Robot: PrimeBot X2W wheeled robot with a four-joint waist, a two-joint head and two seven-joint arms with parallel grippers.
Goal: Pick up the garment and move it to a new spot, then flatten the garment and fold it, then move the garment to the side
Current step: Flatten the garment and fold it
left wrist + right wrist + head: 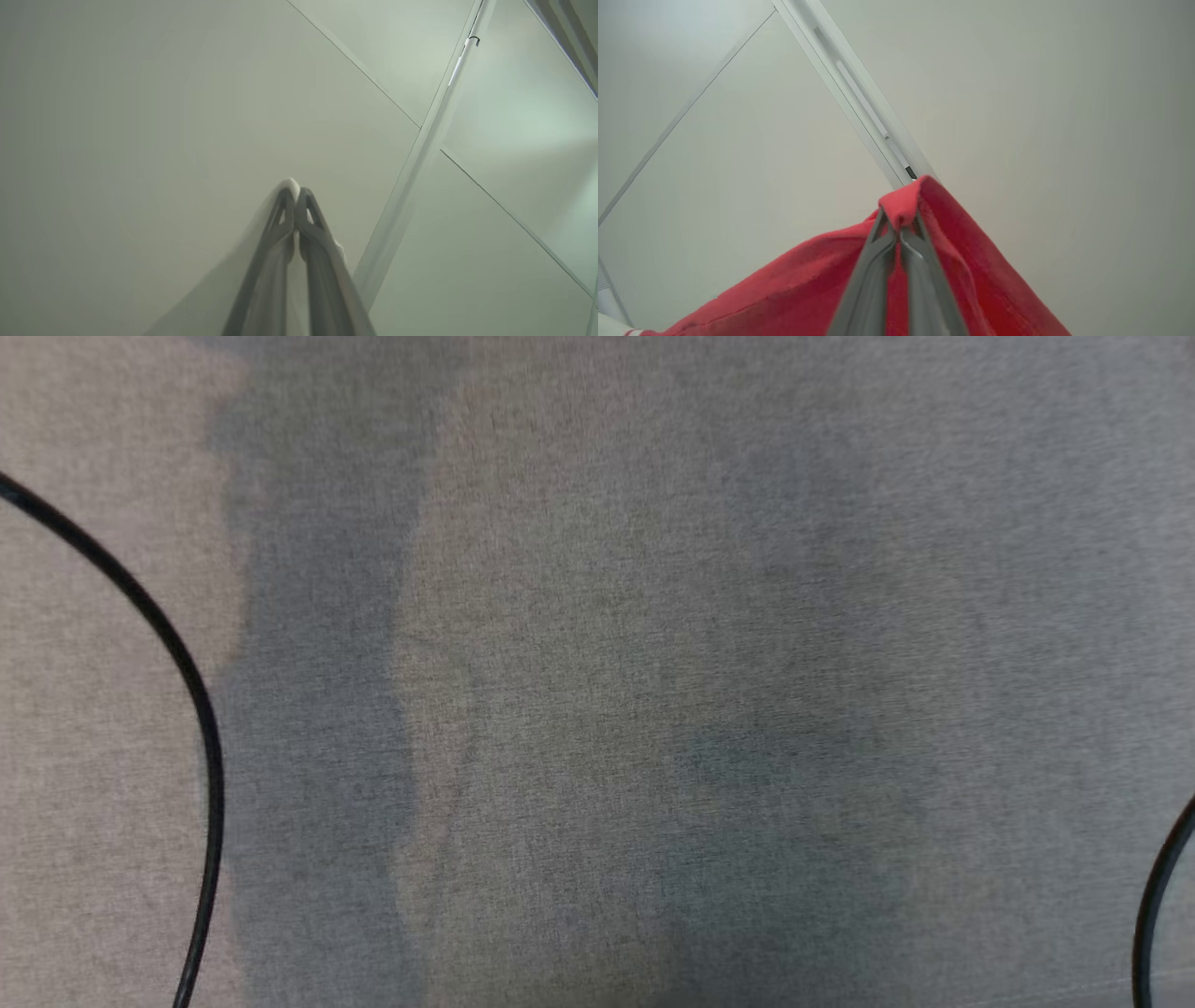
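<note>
Here, item by item. Right gripper (899, 231): fingers pressed together, pinching a fold of the red garment (971, 261), which pokes above the tips and hangs down on both sides, held up against a pale ceiling (1041, 116) crossed by a white rail (859, 98). Left gripper (295, 191): fingers together, a pale cloth (292, 183) showing at the tips; whether it belongs to the garment, cannot tell. Head view: grey woven surface (597, 616), shadowed in patches. Black cable (187, 672) at left, a second cable (1158, 887) at right.

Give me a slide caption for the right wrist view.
Right gripper shut on a fold of the red garment, pale panels behind.
</note>
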